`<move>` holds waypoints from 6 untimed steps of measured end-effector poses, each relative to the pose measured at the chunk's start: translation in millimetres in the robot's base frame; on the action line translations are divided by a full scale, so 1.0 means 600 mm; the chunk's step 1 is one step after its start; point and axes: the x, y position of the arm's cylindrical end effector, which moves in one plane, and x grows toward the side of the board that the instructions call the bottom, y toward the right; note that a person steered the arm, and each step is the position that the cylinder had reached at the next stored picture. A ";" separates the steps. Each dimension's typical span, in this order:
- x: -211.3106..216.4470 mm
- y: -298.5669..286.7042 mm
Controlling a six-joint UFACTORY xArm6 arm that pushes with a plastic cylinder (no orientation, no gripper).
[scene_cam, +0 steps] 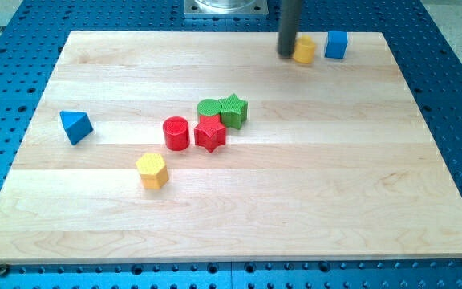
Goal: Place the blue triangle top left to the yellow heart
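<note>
The blue triangle [75, 126] lies near the board's left edge, at mid height. A yellow block [305, 49], partly hidden by the rod so its shape is unclear, sits near the view's top, right of centre. My tip [286, 54] rests on the board, touching that yellow block's left side. The tip is far to the right and above the blue triangle.
A blue cube [336, 44] stands just right of the yellow block. A cluster in the middle holds a red cylinder [176, 133], a red star [210, 133], a green cylinder [209, 107] and a green star [233, 110]. A yellow hexagon [151, 170] lies below-left of them. The wooden board [295, 209] sits on a blue perforated table.
</note>
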 end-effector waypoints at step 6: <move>0.362 -0.501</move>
